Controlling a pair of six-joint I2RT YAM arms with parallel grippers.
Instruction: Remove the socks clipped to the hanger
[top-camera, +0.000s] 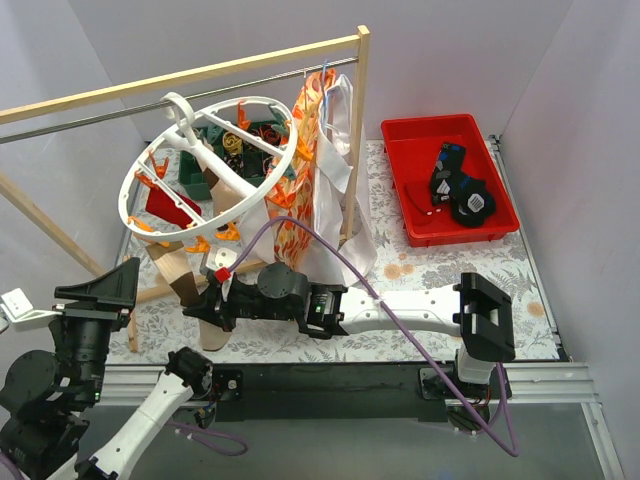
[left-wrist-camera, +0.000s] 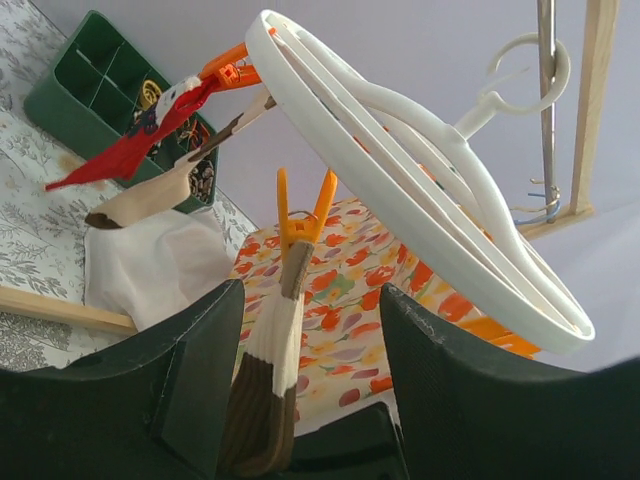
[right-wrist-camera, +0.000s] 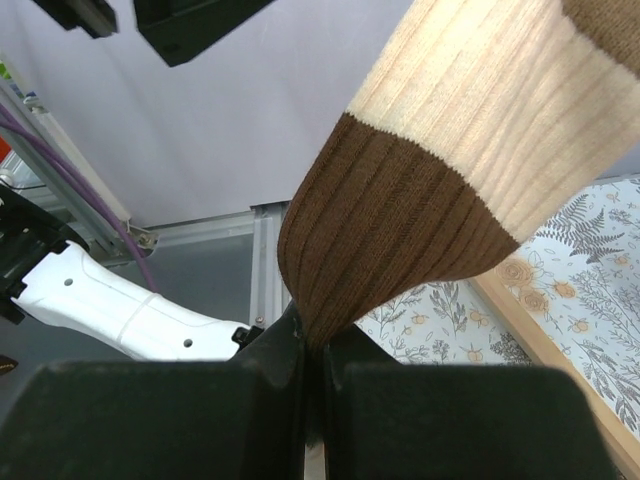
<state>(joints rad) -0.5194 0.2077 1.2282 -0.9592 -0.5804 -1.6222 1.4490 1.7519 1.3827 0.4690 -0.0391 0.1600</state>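
The white round hanger (top-camera: 205, 165) hangs from the metal rail and also shows in the left wrist view (left-wrist-camera: 420, 200). A red sock (top-camera: 172, 205) and tan-and-brown socks (top-camera: 180, 268) hang from its orange clips. My right gripper (top-camera: 207, 303) is shut on a brown band of a tan-and-brown sock (right-wrist-camera: 420, 200), right gripper (right-wrist-camera: 315, 350). My left gripper (left-wrist-camera: 310, 380) is open below the hanger at the left (top-camera: 100, 290). A clipped tan-and-brown sock (left-wrist-camera: 265, 370) shows between its fingers without touching them. The red sock (left-wrist-camera: 130, 150) shows further left.
A red bin (top-camera: 400, 135) at the back right holds black socks (top-camera: 458, 185). An orange floral garment (top-camera: 310, 170) and a white shirt (top-camera: 350, 150) hang on the wooden rack (top-camera: 360, 120). A green box (left-wrist-camera: 85, 85) stands behind the hanger.
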